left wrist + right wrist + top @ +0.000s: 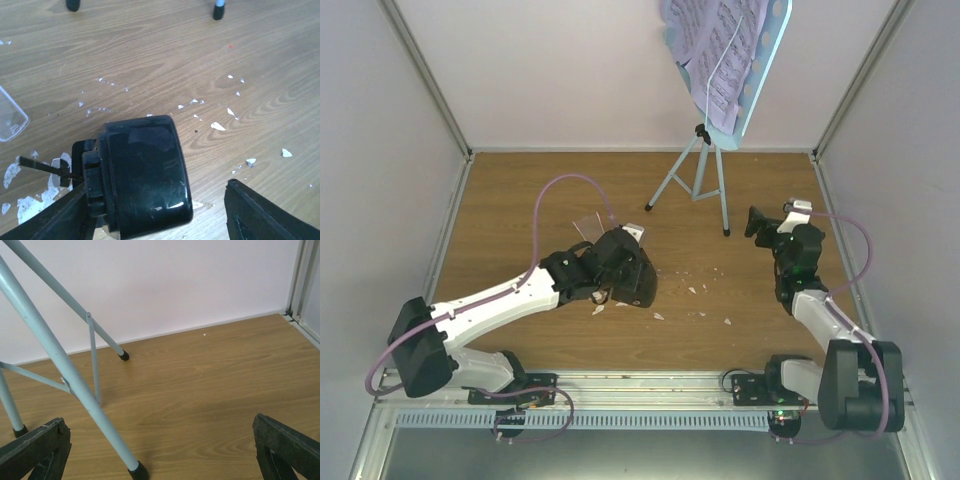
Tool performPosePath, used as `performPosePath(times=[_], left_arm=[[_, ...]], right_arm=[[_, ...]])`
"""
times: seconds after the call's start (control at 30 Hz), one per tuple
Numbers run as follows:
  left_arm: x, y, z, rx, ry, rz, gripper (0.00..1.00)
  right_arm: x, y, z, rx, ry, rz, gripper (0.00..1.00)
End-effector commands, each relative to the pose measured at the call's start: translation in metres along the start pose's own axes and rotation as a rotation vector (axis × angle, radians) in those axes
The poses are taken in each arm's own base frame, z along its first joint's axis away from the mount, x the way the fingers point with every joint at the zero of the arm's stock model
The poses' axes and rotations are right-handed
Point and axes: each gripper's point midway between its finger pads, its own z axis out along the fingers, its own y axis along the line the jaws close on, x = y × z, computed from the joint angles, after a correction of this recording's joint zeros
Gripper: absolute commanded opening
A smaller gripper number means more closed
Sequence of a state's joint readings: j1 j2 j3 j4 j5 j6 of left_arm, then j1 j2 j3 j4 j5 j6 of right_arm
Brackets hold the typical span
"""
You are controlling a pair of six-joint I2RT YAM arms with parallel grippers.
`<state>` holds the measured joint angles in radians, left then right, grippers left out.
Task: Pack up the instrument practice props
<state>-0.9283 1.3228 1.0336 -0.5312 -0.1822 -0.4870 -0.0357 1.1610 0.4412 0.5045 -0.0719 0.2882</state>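
From above: the stand (705, 170) rises at the tabletop's (520, 190) 12 o'clock edge, lilac pages (710, 50) draped over its desk. Near the centre the left hand (625, 262) sits over the black metronome (638, 280), with the clear cover (588, 225) at its 11 o'clock and white crumbs (695, 290) towards 3 o'clock. The right hand (760, 222) waits at 3 o'clock beside a stand leg.

Left wrist: the metronome lies on its side between spread fingers (265, 215), the right one apart from it.

Right wrist: fingers (35, 450) spread wide, with stand legs at 9 o'clock.
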Motion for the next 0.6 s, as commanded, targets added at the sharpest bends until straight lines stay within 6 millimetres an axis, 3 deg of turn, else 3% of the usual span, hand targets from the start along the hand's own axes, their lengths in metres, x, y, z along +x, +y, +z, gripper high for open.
performPosePath(times=[0.0, 0.13, 0.33, 0.43, 0.57], left_arm=[[-0.037, -0.036, -0.028, 0.161, -0.122, 0.02, 0.74], [-0.062, -0.051, -0.062, 0.263, -0.239, 0.048, 0.96], [-0.09, -0.055, -0.116, 0.341, -0.41, 0.07, 0.99], [-0.098, -0.04, -0.132, 0.318, -0.465, 0.044, 0.99], [-0.094, -0.002, -0.125, 0.317, -0.454, -0.044, 0.99]], right_arm=[[-0.003, 0.007, -0.011, -0.035, 0.007, 0.015, 1.0], [-0.011, 0.015, -0.021, -0.07, 0.004, 0.031, 1.0], [-0.023, 0.03, -0.032, -0.135, 0.03, 0.027, 1.0], [-0.03, 0.044, -0.04, -0.204, 0.029, 0.025, 1.0], [-0.028, 0.065, -0.053, -0.323, 0.055, 0.046, 1.0]])
